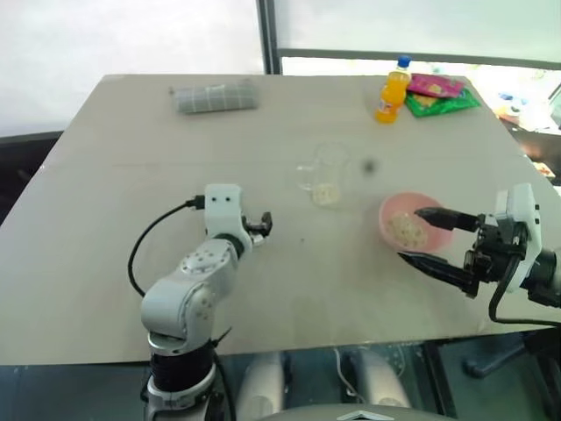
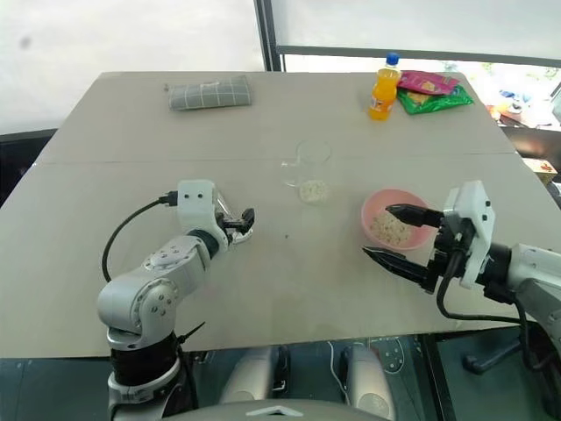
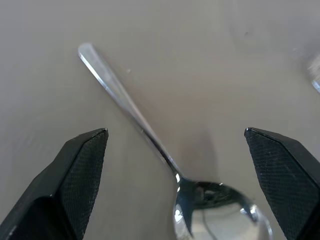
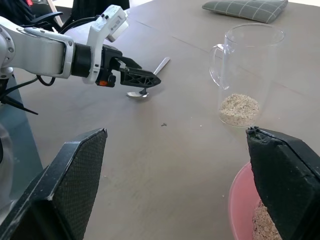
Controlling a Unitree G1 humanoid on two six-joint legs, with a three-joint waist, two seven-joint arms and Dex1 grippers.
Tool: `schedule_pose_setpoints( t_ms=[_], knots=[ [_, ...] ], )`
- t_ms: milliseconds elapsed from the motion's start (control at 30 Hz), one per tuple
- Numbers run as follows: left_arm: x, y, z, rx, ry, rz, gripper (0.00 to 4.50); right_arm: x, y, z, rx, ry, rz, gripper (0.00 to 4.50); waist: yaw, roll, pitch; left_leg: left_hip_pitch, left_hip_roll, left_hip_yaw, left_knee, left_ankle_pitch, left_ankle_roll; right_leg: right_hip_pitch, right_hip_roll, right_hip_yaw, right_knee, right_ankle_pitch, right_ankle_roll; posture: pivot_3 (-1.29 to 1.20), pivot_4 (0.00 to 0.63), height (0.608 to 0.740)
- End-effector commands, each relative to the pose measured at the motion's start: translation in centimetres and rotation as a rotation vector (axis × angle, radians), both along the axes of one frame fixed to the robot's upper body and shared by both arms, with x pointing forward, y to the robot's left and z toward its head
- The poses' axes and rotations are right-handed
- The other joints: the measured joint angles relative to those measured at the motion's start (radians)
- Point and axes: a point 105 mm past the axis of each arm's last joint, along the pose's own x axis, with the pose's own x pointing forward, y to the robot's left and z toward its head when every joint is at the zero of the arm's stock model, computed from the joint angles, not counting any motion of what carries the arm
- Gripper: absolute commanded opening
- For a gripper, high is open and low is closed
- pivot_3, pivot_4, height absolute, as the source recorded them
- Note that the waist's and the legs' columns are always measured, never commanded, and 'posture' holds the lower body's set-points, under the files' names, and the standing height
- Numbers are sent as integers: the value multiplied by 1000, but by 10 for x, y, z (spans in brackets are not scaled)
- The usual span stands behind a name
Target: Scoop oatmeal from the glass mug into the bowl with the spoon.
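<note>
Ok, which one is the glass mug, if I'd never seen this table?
On the beige table, look near the middle, between the left gripper and the pink bowl. The glass mug stands upright there, clear, with a side handle and a low layer of oatmeal. It is the only see-through thing; the orange bottle stands farther back.

Bright daylight from the far windows; overexposed background, soft shadows

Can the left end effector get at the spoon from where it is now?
Probably yes. The left end effector hangs open right over the spoon, which lies flat on the bare table between its fingers; nothing lies between them.
</note>
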Motion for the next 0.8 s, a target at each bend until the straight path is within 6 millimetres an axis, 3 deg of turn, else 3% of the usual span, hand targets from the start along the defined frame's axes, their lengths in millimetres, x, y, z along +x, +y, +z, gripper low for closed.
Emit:
schedule_pose_setpoints(
  t_ms=[33,167,367,533,700,800],
  knots=[
    [2,6,-5,4,55,61,4500,0,-2,8,-9,-41,-7,4468,1,0,0,0,0,0,0,0,0,0,0,0,0,0,0,0,150,740],
    [-1,11,-19,-23,138,114,4500,4,-9,9,28,-39,-53,4468,0,0,0,0,-1,0,0,0,0,1,-1,0,0,0,1,0,150,740],
    [-4,27,-49,95,257,146,4500,6,-9,10,27,-47,-66,4468,-3,4,-3,3,-1,0,0,0,0,1,0,1,2,0,0,0,150,740],
    [-11,54,-73,157,340,243,2319,15,-13,18,105,-82,-125,4500,-5,11,-10,9,-2,-3,0,0,0,5,2,5,3,-2,3,0,150,740],
    [-18,82,-83,181,364,334,78,19,-13,18,104,-86,-126,4500,-27,17,-15,20,-3,-4,-2,0,0,10,5,11,3,-2,3,0,150,740],
    [-22,87,-87,176,366,350,29,20,-11,17,104,-84,-116,4500,-35,22,-17,23,-4,-4,-5,0,0,10,8,18,4,-2,2,0,150,740]
  ],
)
